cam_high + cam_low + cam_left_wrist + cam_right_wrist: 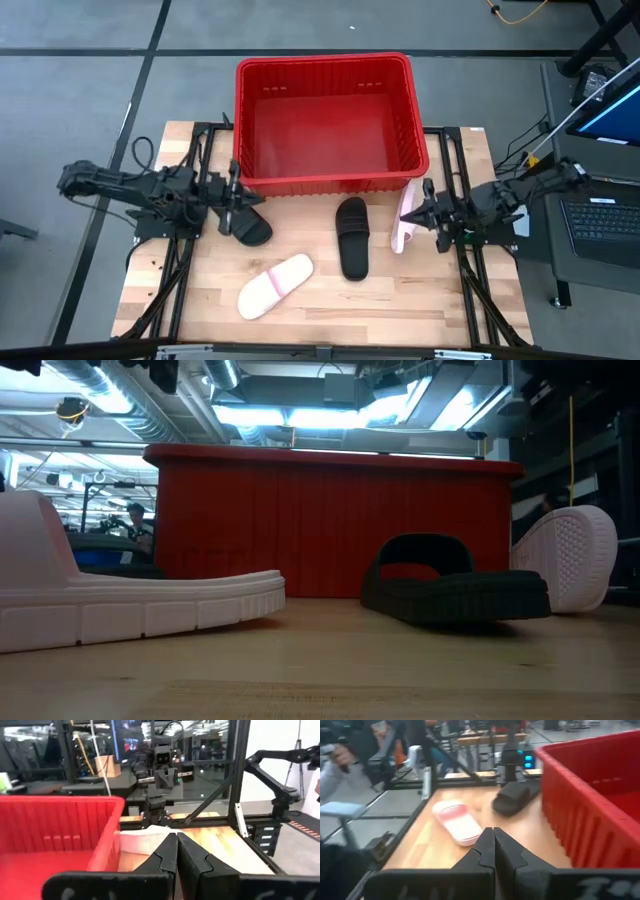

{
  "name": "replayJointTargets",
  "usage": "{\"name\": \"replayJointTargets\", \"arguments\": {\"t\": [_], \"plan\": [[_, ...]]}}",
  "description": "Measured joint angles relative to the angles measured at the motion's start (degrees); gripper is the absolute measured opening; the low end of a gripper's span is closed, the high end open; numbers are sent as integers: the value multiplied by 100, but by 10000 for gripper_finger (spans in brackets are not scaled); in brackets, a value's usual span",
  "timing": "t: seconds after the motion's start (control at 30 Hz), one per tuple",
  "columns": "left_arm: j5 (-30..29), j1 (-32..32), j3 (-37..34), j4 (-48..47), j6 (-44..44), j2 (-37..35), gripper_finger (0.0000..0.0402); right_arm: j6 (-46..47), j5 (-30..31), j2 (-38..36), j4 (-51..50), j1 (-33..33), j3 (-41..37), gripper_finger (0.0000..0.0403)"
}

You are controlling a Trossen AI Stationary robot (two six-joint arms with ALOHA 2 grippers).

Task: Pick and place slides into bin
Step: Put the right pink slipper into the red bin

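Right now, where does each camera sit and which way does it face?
High: overhead, straight down on table and bin; left arm, right arm, left tool and right tool show.
Low: table height, level at the bin's wall; no arm clearly shown.
Left wrist: on left arm, faces right arm past its shut tool.
Right wrist: on right arm, faces left arm past its shut tool.
Shared: high and low both see the black slide mid-table.

Left pincer (pixel 176 851) closed, red bin (pixel 60 837) beside, pale slide (pixel 145 839) ahead
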Motion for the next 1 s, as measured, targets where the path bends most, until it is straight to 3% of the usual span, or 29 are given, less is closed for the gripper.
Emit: {"name": "replayJointTargets", "arguments": {"t": [0.2,0.47,0.6,0.77,1.0], "plan": [[-1669,-1044,0,101,-69,414,2,393,1344,6,-380,1140,0,0],[-3054,-2293,0,458,-181,650,2,916,2503,674,-376,2386,326,0],[-3378,-2632,0,506,-180,681,2,974,2767,1373,-927,2805,996,0],[-3633,-2866,0,493,0,742,2,2600,3102,2269,-2219,3265,1618,0],[-3634,-2900,0,495,30,900,2,4414,3571,3223,-2810,3892,1915,0]]}}
